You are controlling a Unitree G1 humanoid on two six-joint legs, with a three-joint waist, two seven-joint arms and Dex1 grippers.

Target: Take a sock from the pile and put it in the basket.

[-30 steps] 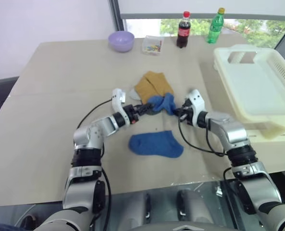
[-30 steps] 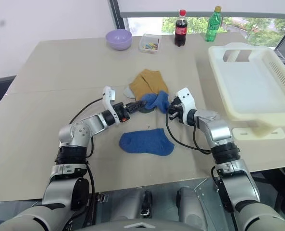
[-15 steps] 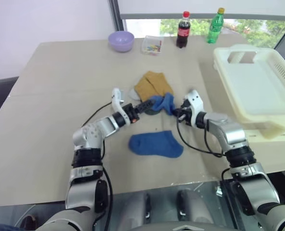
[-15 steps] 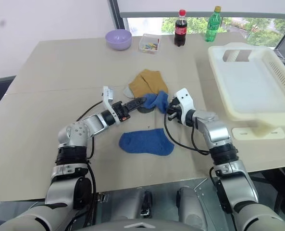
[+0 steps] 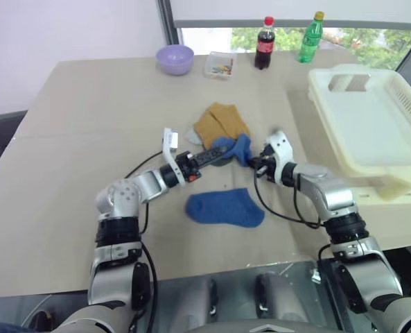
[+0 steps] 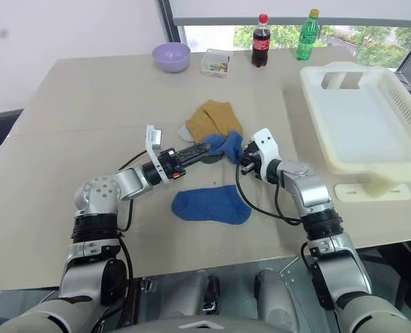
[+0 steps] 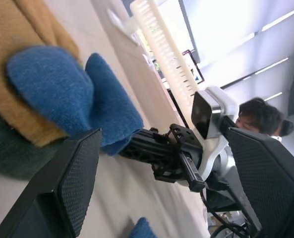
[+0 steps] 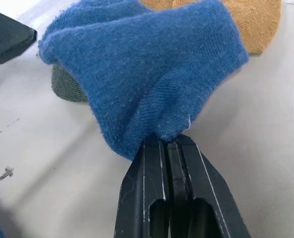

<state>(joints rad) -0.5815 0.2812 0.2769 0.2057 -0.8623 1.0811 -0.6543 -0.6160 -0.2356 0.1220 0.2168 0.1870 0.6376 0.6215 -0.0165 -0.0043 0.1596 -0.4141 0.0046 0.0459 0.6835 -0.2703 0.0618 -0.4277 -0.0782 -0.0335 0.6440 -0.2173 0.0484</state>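
Observation:
The pile (image 5: 219,132) lies mid-table: mustard-brown socks, a grey one and a bunched blue sock (image 5: 234,147) at its near right edge. My right gripper (image 5: 251,161) is shut on that sock's hem; the right wrist view shows its fingertips (image 8: 169,148) pinching the blue fabric (image 8: 137,74). From the sock's left side my left gripper (image 5: 221,152) points at it, open, with nothing between its fingers. A second blue sock (image 5: 226,208) lies flat, nearer to me. The cream-white basket (image 5: 385,182) stands at the right, with nothing showing in it.
Along the far edge stand a lilac bowl (image 5: 175,58), a small clear box (image 5: 220,64), a cola bottle (image 5: 264,43) and a green bottle (image 5: 311,28). Behind my right gripper, a person's head (image 7: 261,116) appears in the left wrist view.
My left elbow has swung out to the left and the wrist has rolled; its open fingers stay at the pile. The right gripper has kept still on the sock.

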